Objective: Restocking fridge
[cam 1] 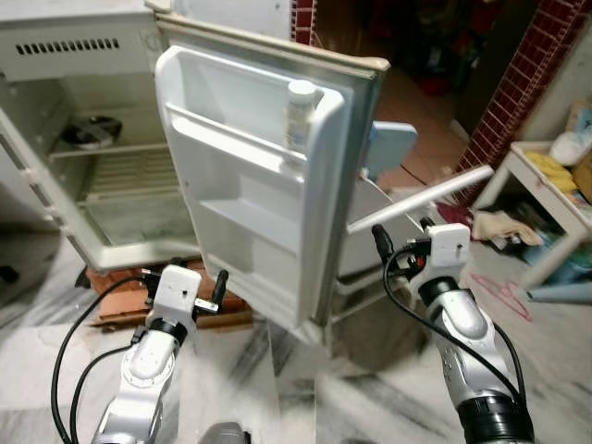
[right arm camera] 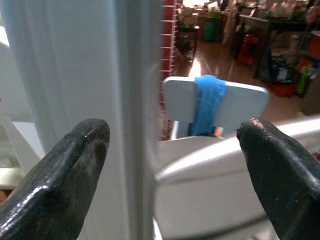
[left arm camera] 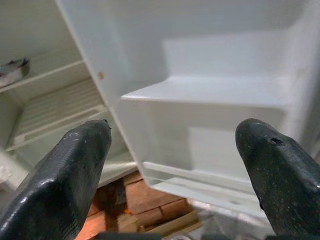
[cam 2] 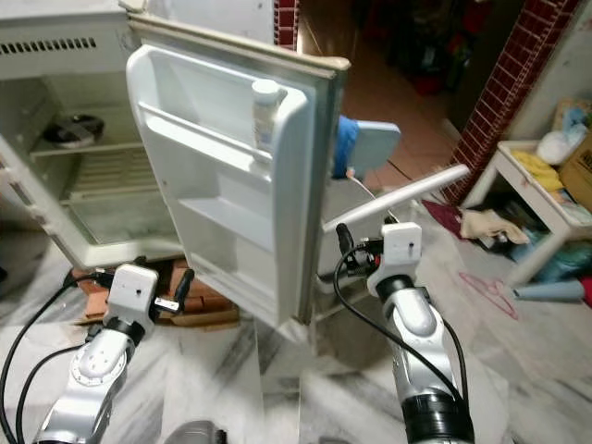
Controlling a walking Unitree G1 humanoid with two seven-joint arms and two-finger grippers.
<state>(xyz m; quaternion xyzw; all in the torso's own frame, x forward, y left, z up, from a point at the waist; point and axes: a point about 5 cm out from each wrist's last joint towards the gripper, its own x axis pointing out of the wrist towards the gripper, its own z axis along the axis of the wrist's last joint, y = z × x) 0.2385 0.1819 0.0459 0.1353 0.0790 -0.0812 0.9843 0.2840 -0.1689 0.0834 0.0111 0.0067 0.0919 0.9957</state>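
I am standing before the open fridge (cam 1: 55, 139), its door (cam 1: 268, 176) swinging out toward me and standing between my two arms. A white bottle (cam 1: 300, 116) is sitting upright in the door's top shelf, at its right end; the lower door shelves are bare. Inside the fridge a dark bowl (cam 1: 91, 132) is resting on the upper shelf, far left. I am holding my left gripper (cam 1: 197, 282) low, near the door's bottom edge, fingers (left arm camera: 65, 175) spread apart and holding nothing, pointing at the door's lower shelf. I am holding my right gripper (cam 1: 400, 242) just past the door's free edge, fingers (right arm camera: 65, 170) also spread and empty, with that edge running up between them in the wrist view. A white chair (cam 1: 421, 199) is crowding in just behind the door on the right, a blue cloth (right arm camera: 207, 102) draped over its back. Bricks (cam 1: 120, 296) and boards are propping the fridge near my left arm. Farther right, a low white table (cam 1: 546, 194) with clutter is narrowing the marble floor (cam 1: 305, 398); the near floor is giving the most room.
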